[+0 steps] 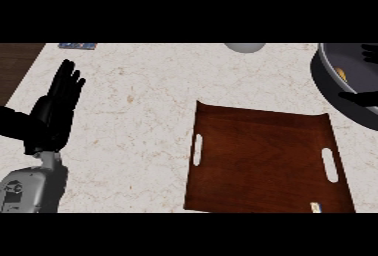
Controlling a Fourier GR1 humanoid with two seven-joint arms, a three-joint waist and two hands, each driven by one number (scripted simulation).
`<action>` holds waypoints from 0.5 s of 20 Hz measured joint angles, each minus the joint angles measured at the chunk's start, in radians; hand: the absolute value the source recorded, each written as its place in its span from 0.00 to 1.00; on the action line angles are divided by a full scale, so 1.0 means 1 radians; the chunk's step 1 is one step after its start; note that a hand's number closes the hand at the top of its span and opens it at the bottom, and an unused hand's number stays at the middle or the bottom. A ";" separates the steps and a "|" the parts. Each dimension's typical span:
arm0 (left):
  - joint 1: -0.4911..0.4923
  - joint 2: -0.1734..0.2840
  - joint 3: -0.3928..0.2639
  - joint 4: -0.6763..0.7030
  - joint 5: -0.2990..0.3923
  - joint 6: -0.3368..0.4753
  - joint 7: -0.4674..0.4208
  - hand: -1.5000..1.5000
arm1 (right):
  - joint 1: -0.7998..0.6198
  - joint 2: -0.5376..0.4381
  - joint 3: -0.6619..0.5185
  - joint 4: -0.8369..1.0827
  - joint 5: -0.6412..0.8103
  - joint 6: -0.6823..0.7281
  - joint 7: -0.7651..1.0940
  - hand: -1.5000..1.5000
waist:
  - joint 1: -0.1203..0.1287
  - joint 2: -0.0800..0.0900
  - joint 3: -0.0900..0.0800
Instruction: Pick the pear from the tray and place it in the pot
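Wood-brown tray [258, 160] lies on the speckled pale counter [133, 115]: rectangular, glossy, with slot handles at both sides. The dark grey round pot [332, 82] sits at the right edge. Inside it shows a small yellowish bit, probably the pear [341, 73]; its axis cannot be told. Right hand [362, 97] over the pot: grip cannot be told. Left hand [59, 100] rests with flat, straight fingers, holding nothing.

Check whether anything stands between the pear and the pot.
Nothing visible does. A yellowish thing, likely the pear, already lies inside the pot, with the right robot hand partly in view over the pot's rim.
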 measured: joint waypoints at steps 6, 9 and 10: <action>0.002 0.008 0.010 -0.006 0.011 -0.008 0.010 0.50 | -0.022 -0.077 -0.116 0.057 -0.117 0.152 -0.022 0.00 | -0.004 0.001 0.000; 0.003 0.008 0.009 -0.010 0.010 -0.008 0.013 0.50 | -0.012 -0.128 -0.149 0.078 -0.148 0.217 -0.024 0.00 | -0.005 0.001 0.001; 0.002 0.002 0.005 -0.007 0.006 -0.005 0.008 0.50 | -0.007 -0.139 -0.156 0.083 -0.154 0.232 -0.026 0.00 | -0.004 0.003 0.001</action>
